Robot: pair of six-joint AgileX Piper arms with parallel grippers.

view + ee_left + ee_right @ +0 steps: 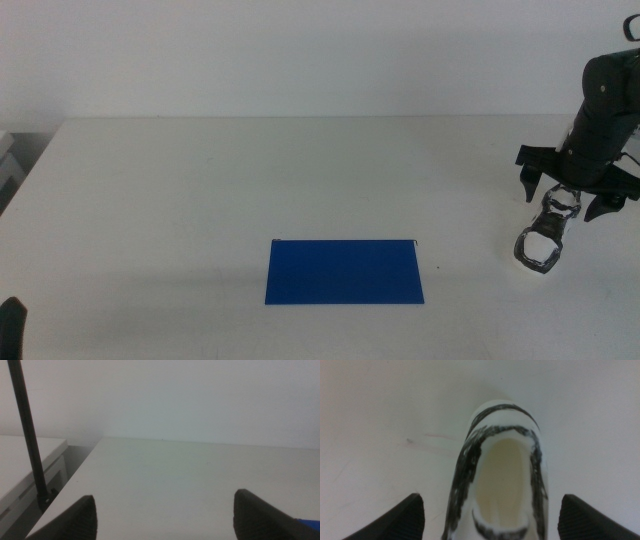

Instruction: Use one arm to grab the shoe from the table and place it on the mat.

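The right end effector (564,198) hung directly above the sneaker (545,238), which lay on the white counter (200,200) well to the right of the dark-blue mat (345,271), its toe pointing toward the front edge. Its jaws were spread wide and held nothing; in the right wrist view they stood to either side of the sneaker's (502,475) opening, clear of its walls.

The step in hand looked to be the descent for the grasp. To do it well, the arm should probably drop straight down, keeping the shoe centred between the jaws so both sides meet at once and the sneaker does not skid or twist on the smooth surface. Closing across the firm heel end would likely hold better than across the soft collar. Going low enough to catch the sidewalls, yet stopping short of the counter, seemed the delicate part.

The left end effector (12,325) waited at the near left corner, open and empty.
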